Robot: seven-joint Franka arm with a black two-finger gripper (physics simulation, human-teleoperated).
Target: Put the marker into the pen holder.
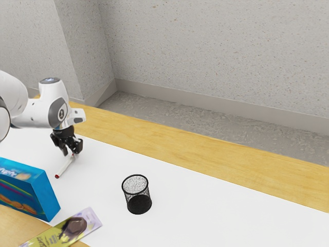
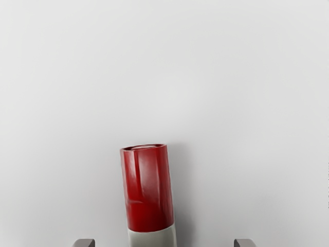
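Backing the white-topped table [image 1: 221, 206] are speckled walls [image 1: 216, 46].

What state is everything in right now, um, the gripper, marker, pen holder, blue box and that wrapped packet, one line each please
Gripper: open, down at the marker.
Marker: lying on the white surface, not gripped, outside the holder.
Pen holder: upright, no pens visible inside.
Blue box: standing, no opening visible.
Wrapped packet: lying flat.
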